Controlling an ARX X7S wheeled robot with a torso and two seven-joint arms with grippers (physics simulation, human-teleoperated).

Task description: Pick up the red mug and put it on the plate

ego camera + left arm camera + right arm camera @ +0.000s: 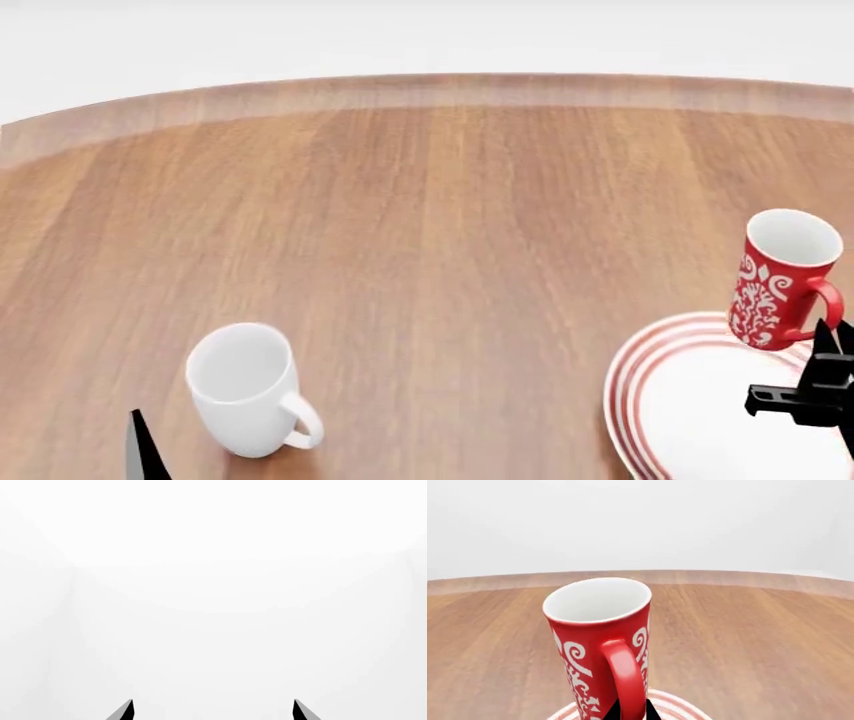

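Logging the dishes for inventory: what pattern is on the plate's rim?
Concentric red rings on white, around the plate; the head view shows it best.

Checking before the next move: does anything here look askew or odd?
Yes. The red mug leans, its base over the far rim of the plate, handle pinched by the right gripper. The white mug stands upright on the table.
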